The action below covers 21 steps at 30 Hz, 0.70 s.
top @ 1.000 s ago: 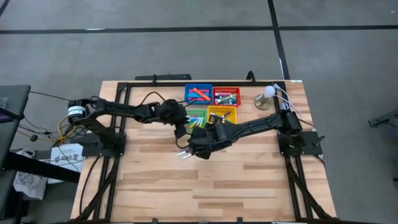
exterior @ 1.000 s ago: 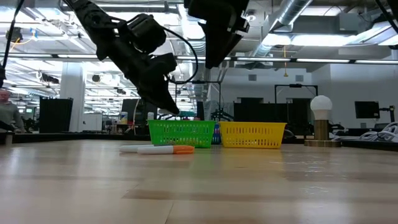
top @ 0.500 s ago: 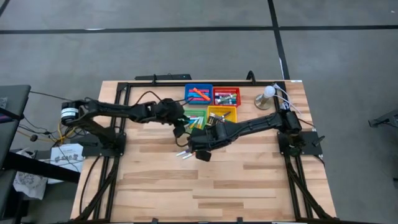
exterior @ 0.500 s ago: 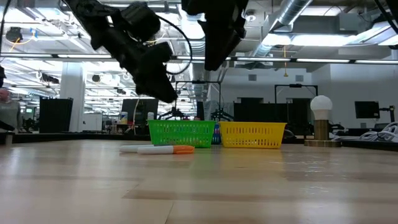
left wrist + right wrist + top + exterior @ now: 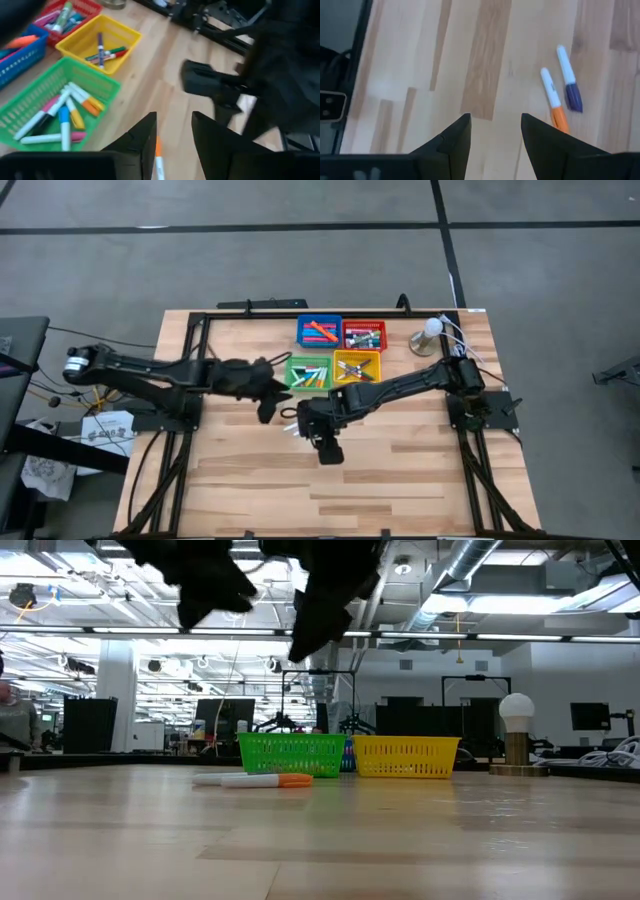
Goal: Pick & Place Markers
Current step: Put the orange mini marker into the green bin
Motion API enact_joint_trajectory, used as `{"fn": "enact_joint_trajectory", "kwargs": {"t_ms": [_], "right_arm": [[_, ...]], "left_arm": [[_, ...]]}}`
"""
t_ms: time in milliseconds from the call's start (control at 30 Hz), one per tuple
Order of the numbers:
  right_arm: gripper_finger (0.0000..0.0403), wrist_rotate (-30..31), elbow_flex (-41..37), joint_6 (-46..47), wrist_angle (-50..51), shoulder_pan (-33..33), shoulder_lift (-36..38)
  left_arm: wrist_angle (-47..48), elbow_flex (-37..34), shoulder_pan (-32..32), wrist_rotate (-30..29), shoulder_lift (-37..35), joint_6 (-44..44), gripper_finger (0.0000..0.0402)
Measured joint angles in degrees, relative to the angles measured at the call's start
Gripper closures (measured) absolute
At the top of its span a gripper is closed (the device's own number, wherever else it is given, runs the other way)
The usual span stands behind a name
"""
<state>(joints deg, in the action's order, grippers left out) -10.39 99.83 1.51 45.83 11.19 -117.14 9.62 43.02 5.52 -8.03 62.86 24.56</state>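
Two markers lie loose on the desk [image 5: 400, 480]: an orange-capped marker [image 5: 553, 99] and a purple-capped marker [image 5: 568, 78] just beside it. Right pincer [image 5: 492, 132] hovers near them, parted and empty. Left pincer [image 5: 172, 135], parted and empty, has pulled back from the green tray [image 5: 45, 95]; its drop looks done, so these two are probably next.

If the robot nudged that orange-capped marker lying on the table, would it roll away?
Probably. The orange-capped marker looks round and slim and lies flat on the smooth wooden table, so a sideways nudge would likely roll it. It seems stiff and light. The purple-capped marker beside it might stop it.
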Motion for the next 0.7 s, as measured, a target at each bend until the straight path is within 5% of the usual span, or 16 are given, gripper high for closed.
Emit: {"fn": "enact_joint_trajectory", "kwargs": {"t_ms": [367,533,700], "right_arm": [[0.0240,1.96,0.07,7.54,-10.14,0.27,0.02],[0.0240,7.09,0.07,3.93,-7.79,-0.73,-1.16],[0.0240,4.87,0.00,0.82,-7.22,-2.78,-3.43]], "left_arm": [[1.09,-0.01,12.63,-3.97,-2.54,8.99,0.0289],[1.16,-0.01,15.89,-4.02,-2.52,8.33,0.0289],[1.81,-0.01,17.68,-3.61,-2.52,5.86,0.0289]]}}
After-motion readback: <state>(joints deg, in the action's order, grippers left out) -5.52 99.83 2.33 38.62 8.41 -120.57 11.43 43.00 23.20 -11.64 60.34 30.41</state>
